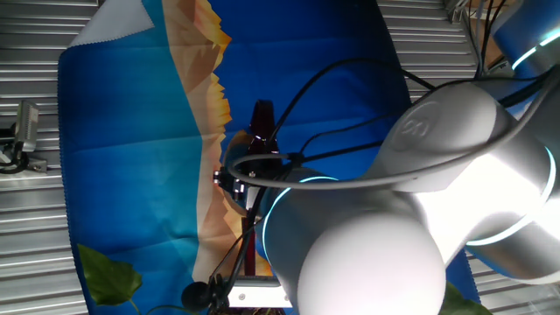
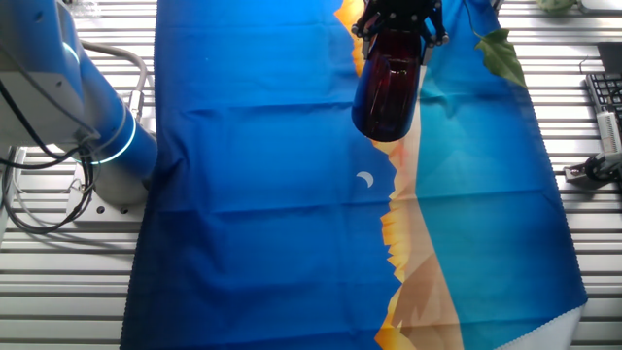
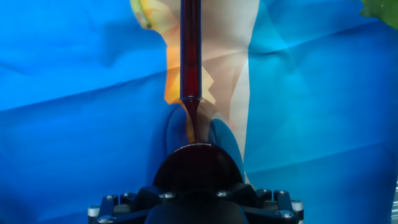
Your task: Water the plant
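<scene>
Close in, the jaws pinch a dark red can [image 3: 190, 163], its spout [image 3: 190, 50] running toward 12 o'clock over the blue cloth [image 3: 74, 124]. Farthest off, the plant [image 3: 382, 11] shows only leaves at 1 o'clock. Leaves look soft and fragile; I'd grip the pot, unseen here.

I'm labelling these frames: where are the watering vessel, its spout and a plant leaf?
watering vessel [image 2: 387, 92], the other fixed view, on its dark red body.
spout [image 3: 190, 50], hand view, midway along the tube.
plant leaf [image 1: 109, 274], one fixed view, on the blade.
</scene>
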Controlling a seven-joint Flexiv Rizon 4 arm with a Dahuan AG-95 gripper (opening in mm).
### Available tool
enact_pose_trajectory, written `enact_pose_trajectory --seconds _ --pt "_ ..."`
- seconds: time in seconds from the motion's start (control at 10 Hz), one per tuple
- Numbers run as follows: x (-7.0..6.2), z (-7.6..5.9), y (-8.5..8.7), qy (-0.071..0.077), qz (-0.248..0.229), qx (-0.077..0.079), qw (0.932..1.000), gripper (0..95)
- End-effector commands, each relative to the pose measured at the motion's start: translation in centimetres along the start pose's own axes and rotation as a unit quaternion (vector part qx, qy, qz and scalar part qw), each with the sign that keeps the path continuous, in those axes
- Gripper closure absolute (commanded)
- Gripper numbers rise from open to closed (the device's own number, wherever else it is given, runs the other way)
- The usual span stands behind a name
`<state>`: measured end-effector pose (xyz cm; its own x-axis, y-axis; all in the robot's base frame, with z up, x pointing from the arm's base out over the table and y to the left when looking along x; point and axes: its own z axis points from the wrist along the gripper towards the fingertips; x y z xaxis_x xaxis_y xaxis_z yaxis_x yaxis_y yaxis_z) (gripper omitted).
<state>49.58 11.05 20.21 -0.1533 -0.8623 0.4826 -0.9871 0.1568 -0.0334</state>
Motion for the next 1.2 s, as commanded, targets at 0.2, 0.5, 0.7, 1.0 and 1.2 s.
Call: enact_pose_trajectory --seconds 0.2,0.5,0.7,1.0,1.2 --pt "0.17 -0.28 0.05 0.008 -0.002 0.000 1.0000 95.0" --pt "0.25 -0.33 0.11 0.017 -0.001 0.001 0.9999 95.0" --pt "0.27 -0.36 0.11 0.017 0.000 0.001 0.9999 95.0" --pt "0.28 -0.38 0.11 0.020 0.000 0.001 0.9998 95.0" --pt "0.34 -0.40 0.15 0.026 0.000 0.002 0.9997 95.0"
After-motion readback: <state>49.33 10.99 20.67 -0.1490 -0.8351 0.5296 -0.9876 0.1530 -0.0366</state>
